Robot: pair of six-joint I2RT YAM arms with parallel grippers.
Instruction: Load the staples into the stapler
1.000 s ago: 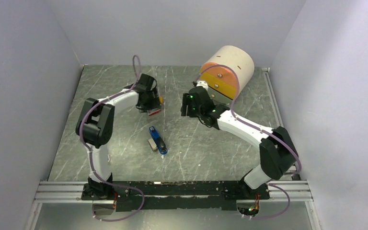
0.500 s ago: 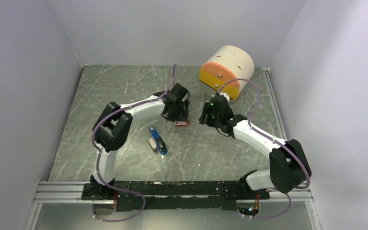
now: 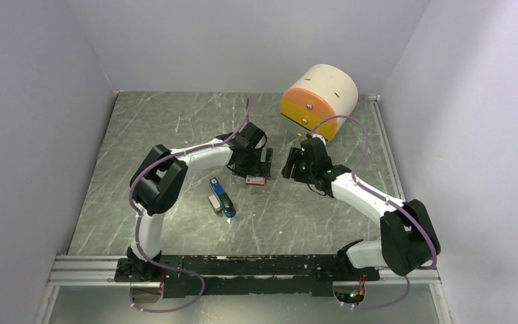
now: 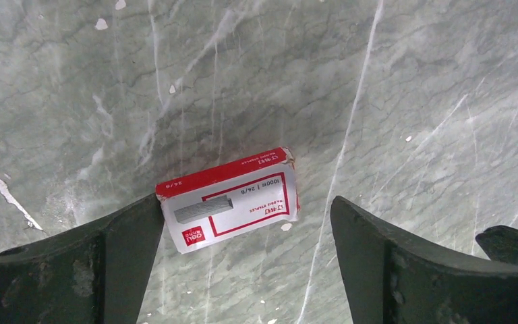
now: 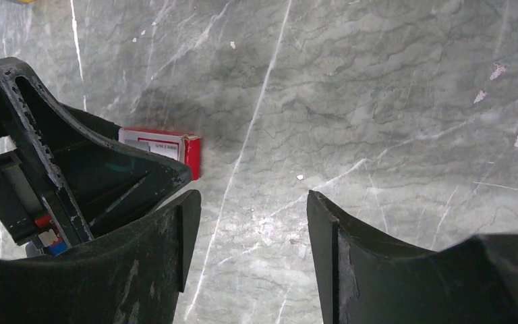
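Staples: in a small red-and-white box lying flat on the counter (image 3: 175,128), behind and to the right of the stapler (image 3: 223,196). A small silver-grey block is touching or just beside the left side of the stapler. The top view is too small to tell which.
Stapler: blue, lying on the counter nearer than both grippers. Whether its tray is open cannot be made out.
Left gripper (image 4: 245,206): jaws apart, low over the red-and-white box (image 4: 228,199). One finger touches the box's red end and the other stands clear of it, so nothing is clamped.
Right gripper (image 5: 249,202): jaws apart and empty over bare counter, just right of the box.
Distance to the task's thing: the left gripper is right at the staples box, and the right gripper is a short way to its right.
Handling, weight: judged very light.
Handling, stiffness: judged stiff but brittle. Glued strips are likely to snap or shed if bent or squeezed hard.
Handling, surface: smooth card, likely slippery, and it sits low, so there is little side to catch.
Hold point: judged best across the two long sides at mid-length, jaws square to the box, with a light squeeze.
Risk: a skewed pinch could flick the box against the stapler or split it.
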